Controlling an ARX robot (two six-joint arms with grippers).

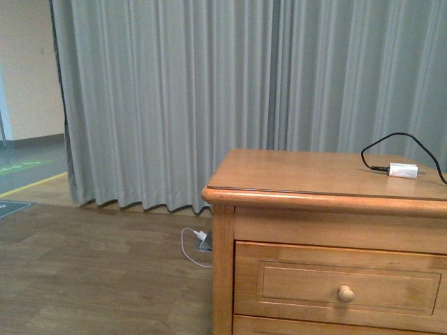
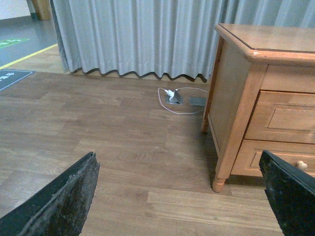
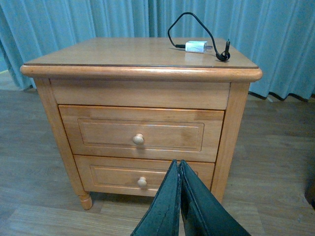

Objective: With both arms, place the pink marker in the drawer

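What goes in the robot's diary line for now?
honey-coloured upper wooden drawer: closed | pink marker: unseen | left pincer: open | right pincer: shut, empty

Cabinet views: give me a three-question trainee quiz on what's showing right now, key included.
1. True or false: the upper drawer is shut.
2. What lies on the cabinet top? A) pink marker B) white charger plug with black cable C) nothing
3. Fill in: the right gripper's fingers are pressed ____, while the left gripper's stand wide apart.

Key
1. True; its front sits flush, as does the lower drawer.
2. B; the white charger plug lies near a back corner. No pink marker shows in any view.
3. Together.
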